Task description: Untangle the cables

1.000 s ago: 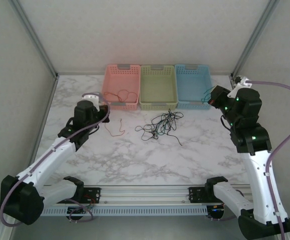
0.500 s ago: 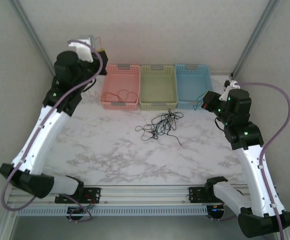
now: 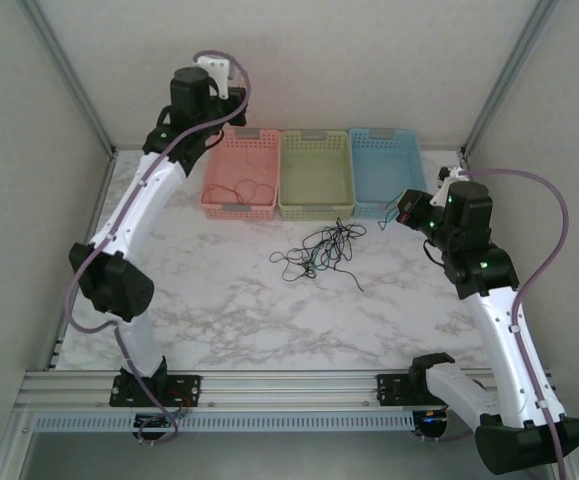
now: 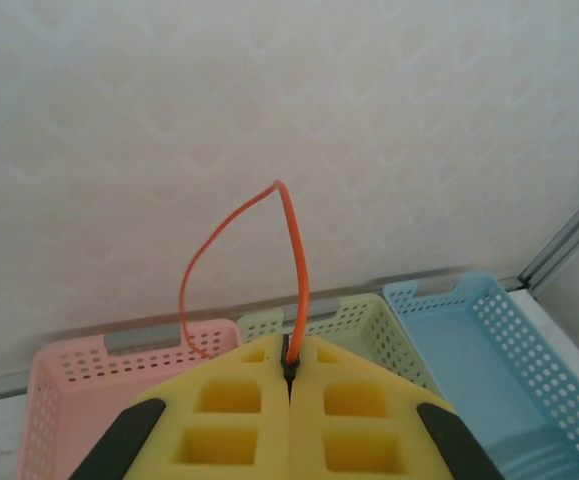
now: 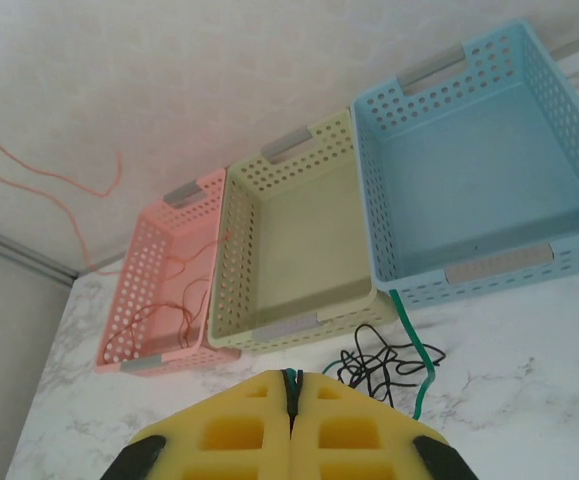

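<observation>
A loose tangle of black and green cables (image 3: 319, 250) lies on the marble table in front of the baskets. My left gripper (image 3: 237, 102) is raised high above the pink basket (image 3: 241, 172) and shut on a thin red cable (image 4: 297, 270), which loops up from the fingertips (image 4: 291, 365) and drops back toward that basket. More red cable (image 3: 244, 188) lies inside it. My right gripper (image 3: 399, 213) hovers before the blue basket (image 3: 384, 170), shut on a green cable (image 5: 414, 335) that hangs in a short loop apart from the black tangle (image 5: 374, 365).
A green basket (image 3: 315, 172) stands between the pink and blue ones at the back of the table (image 3: 269, 320). Metal frame posts (image 3: 69, 80) rise at both back corners. The held red cable (image 5: 69, 185) hangs against the back wall.
My left arm swung up from the table's left side to high above the pink basket, lifting the red cable off the table. My right gripper edged left and a little lower.
</observation>
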`<state>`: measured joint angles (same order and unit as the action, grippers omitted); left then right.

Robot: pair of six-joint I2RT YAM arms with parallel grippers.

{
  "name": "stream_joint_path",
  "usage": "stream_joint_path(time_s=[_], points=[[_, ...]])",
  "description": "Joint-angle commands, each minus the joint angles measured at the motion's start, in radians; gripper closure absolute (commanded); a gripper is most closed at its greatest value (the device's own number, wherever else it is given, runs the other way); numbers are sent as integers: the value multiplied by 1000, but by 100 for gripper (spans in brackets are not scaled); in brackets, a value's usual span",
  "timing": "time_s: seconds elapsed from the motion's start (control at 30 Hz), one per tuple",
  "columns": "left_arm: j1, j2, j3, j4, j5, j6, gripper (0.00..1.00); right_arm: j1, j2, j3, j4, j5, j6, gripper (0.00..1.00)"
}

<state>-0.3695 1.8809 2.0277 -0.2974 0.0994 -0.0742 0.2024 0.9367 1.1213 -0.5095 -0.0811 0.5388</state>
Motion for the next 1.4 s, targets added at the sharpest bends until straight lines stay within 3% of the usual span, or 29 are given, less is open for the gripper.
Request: stream_joint_path(time_s=[0.0,0.4,0.57,0.83,1.13,1.37], points=[[15,60,56,-19,4,33,100,-4,-28,-11,1,-15,-2,100],[44,208,0,-61,23,22,100,-4,-40,-15,-17,-20,-14,100],[58,164,-173,-16,-102,-6,100,-4,-38,-16,-15,-38,-7,100],[122,28,-395,6,-215,-67,100,-4,-30,-22,-8,-43,-2,100],[124,-73,-280,-11,63,-62,100,-4,3,-18,24,-66,21,100],[121,-99,-96,-55,128,-63,100,-4,10,-8,12,-68,12,100]])
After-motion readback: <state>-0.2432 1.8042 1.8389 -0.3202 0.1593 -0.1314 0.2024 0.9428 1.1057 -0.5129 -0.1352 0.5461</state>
